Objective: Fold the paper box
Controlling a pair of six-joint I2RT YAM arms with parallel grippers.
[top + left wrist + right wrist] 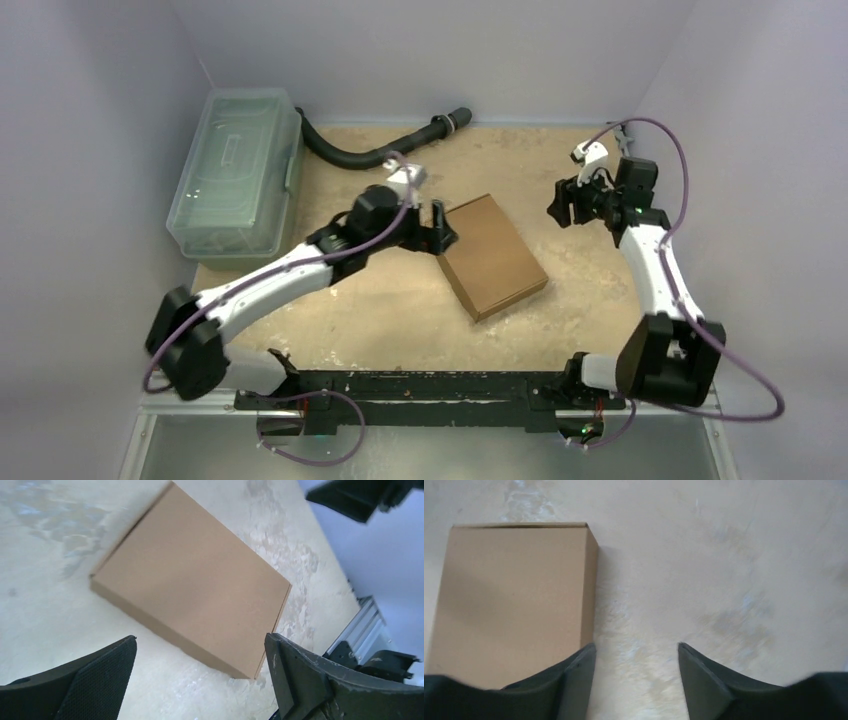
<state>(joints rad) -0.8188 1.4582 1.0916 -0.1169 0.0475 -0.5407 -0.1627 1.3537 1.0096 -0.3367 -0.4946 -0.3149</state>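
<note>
The paper box is a plain brown cardboard mailer, closed into a shallow rectangular box, lying flat at the table's middle. It also shows in the left wrist view and the right wrist view. My left gripper is open and empty just beside the box's left edge; in its own view the jaws stand wide apart above the box's near side. My right gripper is open and empty, raised to the right of the box; in its own view bare table lies between the fingers.
A clear plastic lidded bin stands at the back left. A black corrugated hose lies along the back edge. A black rail spans the near edge between the arm bases. Grey walls close in the sides.
</note>
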